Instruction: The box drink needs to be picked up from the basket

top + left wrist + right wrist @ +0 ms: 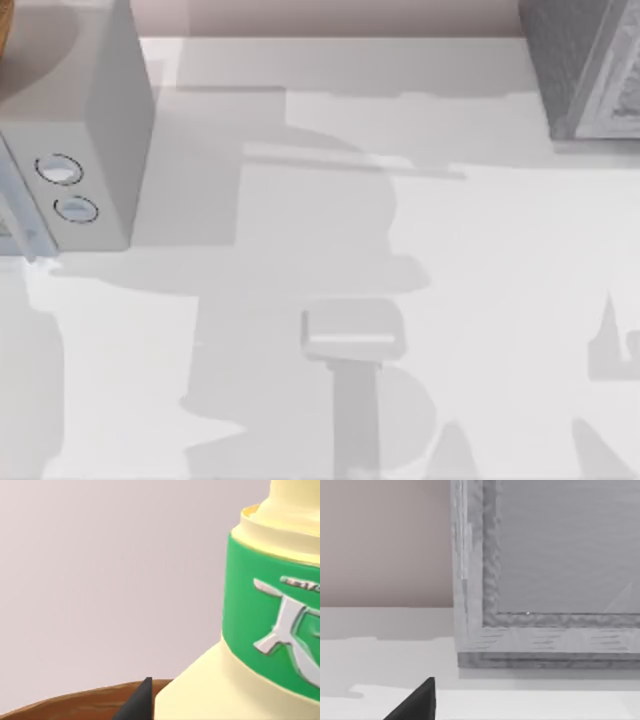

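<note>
Two grey boxes are seen in the top view: at the table's left stands the big grey box with two round dials, and at the far right a second grey box is cut by the frame. At the far left, a sliver of brown basket rim is caught in the top corner. The same rim is seen in the left wrist view, with the box drink, pale yellow with a green band, standing close before the camera, apparently in the basket. One dark fingertip of the left gripper is seen just beside the carton; whether its fingers are spread or closed on the carton cannot be told. It is judged that a grasp is at hand or under way. In the right wrist view, a fingertip of the right gripper hangs over the table, near the second grey box; its state cannot be told either, and this arm seems idle.
</note>
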`<state>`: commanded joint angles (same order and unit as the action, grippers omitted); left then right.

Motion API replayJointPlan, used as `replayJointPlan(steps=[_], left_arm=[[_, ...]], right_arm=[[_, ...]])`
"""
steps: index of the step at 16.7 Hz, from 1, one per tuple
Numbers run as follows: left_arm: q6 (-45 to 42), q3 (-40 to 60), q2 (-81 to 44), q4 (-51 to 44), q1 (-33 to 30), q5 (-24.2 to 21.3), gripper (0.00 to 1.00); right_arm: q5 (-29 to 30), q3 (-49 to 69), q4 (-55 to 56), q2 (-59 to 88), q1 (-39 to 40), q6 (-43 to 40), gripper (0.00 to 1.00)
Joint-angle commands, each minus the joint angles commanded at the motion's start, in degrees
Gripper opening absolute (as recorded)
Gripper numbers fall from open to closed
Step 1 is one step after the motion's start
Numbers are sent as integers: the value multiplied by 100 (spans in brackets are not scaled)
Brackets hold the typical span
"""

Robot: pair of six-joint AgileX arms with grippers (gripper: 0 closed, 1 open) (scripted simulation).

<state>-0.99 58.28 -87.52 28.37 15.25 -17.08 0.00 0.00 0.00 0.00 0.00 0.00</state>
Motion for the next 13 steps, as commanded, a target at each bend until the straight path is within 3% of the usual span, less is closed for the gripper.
replayJointPlan(steps=[5, 13], left_arm=[[0, 0, 0, 0, 0, 0, 2], [0, 0, 0, 0, 0, 0, 0]], right_arm=[[0, 0, 0, 0, 0, 0, 100], [0, 0, 0, 0, 0, 0, 100]])
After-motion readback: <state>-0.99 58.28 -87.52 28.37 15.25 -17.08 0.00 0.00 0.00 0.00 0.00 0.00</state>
